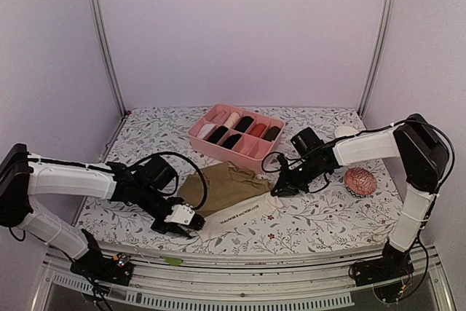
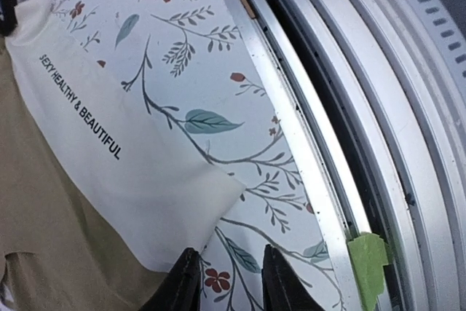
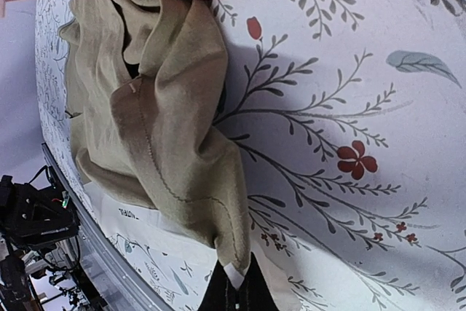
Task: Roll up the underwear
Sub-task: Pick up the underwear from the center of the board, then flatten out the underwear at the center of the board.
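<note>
The olive-brown underwear (image 1: 222,186) lies spread out and a bit rumpled in the middle of the desk (image 1: 328,218), just in front of the pink divided box (image 1: 198,136). Its cream waistband (image 1: 240,216) runs along the near side with the black lettering facing up, close to the metal rail (image 2: 306,143) at the desk's edge. The right jaws are pinched tight on the waistband's right-hand corner. A scrap of pale fabric shows between the tips, and the olive cloth bunches in folds from there toward the box. The left jaws sit low at the waistband's other end, only narrowly parted, with nothing but the flowered desk cover between them. One finger (image 2: 180,282) is right at the waistband's edge. The box's compartments hold dark, pale and red bundles. A red-and-white patterned ball (image 1: 360,180) rests on the desk near the right arm.
</note>
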Motion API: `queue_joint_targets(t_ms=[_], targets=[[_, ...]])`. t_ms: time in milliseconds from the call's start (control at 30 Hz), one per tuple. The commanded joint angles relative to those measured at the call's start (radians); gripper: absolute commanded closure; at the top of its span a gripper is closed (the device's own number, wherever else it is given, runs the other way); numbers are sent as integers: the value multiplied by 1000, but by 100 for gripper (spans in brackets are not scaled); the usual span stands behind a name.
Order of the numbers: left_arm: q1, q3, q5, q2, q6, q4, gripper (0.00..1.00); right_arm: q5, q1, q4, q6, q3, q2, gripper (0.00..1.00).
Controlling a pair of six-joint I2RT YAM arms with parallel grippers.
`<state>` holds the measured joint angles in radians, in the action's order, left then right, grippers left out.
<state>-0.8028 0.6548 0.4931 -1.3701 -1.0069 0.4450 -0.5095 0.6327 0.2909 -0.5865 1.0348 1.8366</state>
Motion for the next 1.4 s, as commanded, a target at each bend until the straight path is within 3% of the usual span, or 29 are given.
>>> queue_joint_targets(t_ms=[0,167,300,667,800,933,1033,1067,1100,1167,1233,1267,1367], targets=[[-61,5,-53,-83,-35,-122,71,-24,-2,-19,-8,13,-13,100],[-73,17,-138,-197,-40,-165,74,-58,-2,-57,-33,7,-45,100],[-66,33,-154,-178,21,-168,100,-96,-7,-105,-57,-10,-94,100],[19,178,166,221,170,149,100,-181,-23,-250,-200,-114,-466,100],[22,249,283,354,195,269,100,-155,33,-235,-316,-124,-631,100],[75,243,343,414,314,247,100,-90,71,-144,-432,-109,-658,100],[227,209,445,334,441,173,100,-19,56,-109,-503,-61,-577,100],[282,201,466,283,482,137,100,-20,42,-111,-515,-33,-530,94],[330,196,481,229,522,119,100,-30,26,-110,-518,3,-468,78],[430,191,478,118,621,49,100,-55,-2,-102,-483,93,-354,58],[504,202,458,17,715,27,74,-35,-29,-26,-414,180,-272,41],[536,212,426,-19,749,30,66,-30,-47,2,-375,202,-253,34],[630,203,286,-34,823,1,53,-6,-99,58,-312,161,-273,27]])
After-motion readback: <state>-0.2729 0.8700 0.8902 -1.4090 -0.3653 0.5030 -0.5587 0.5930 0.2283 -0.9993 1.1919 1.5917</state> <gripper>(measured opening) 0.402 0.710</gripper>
